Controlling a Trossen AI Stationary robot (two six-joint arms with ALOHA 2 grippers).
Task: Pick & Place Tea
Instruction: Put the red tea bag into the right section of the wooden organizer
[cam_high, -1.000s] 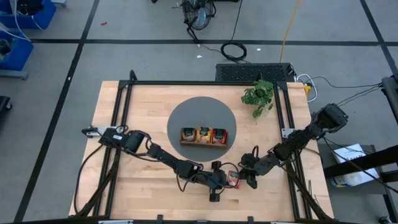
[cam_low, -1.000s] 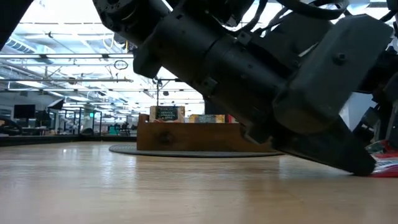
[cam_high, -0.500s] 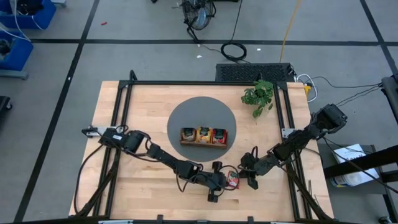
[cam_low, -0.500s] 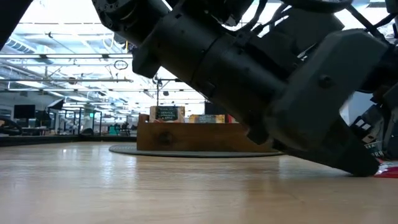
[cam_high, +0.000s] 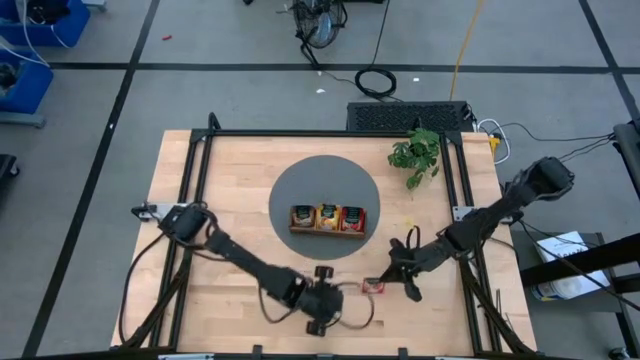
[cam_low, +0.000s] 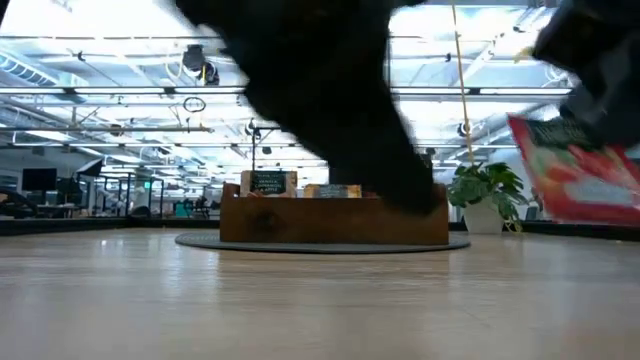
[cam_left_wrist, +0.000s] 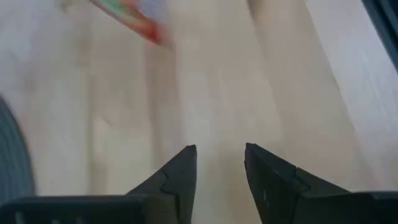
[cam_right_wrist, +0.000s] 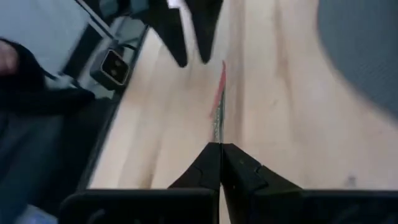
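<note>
The tea packet (cam_low: 578, 168), red with a pale face, hangs clear of the table (cam_high: 240, 200) in the right gripper (cam_high: 388, 282), whose fingers are pinched together on its edge. In the right wrist view the packet (cam_right_wrist: 217, 102) shows edge-on, a thin red line running straight out from the closed fingertips. From above, the packet (cam_high: 375, 286) sits near the table's front edge, in front of the tray (cam_high: 328, 219) and a little to its right.

The left gripper (cam_high: 322, 300) is near the packet on its left, also at the front of the table. Its fingers stand apart with nothing between them, and in its own wrist view only bare wood lies between the fingers, with the packet (cam_left_wrist: 127, 15) blurred farther off.

The tray rests on the dark round mat (cam_high: 290, 185) at the table's centre, well apart from the held packet. Its three compartments already hold packets. The plant (cam_high: 416, 152) stands beyond the mat toward the far right.

As I judge it, this is the carry step: the packet is gripped and lifted by the right arm, and the left arm has no part in the hold. The next move calls for bringing the packet up and back over the mat to the tray, lining its thin edge up with a compartment, most likely the near right one, then lowering it in among the packets there and letting go. The grip is on one edge only, so the packet could swing or slip.
</note>
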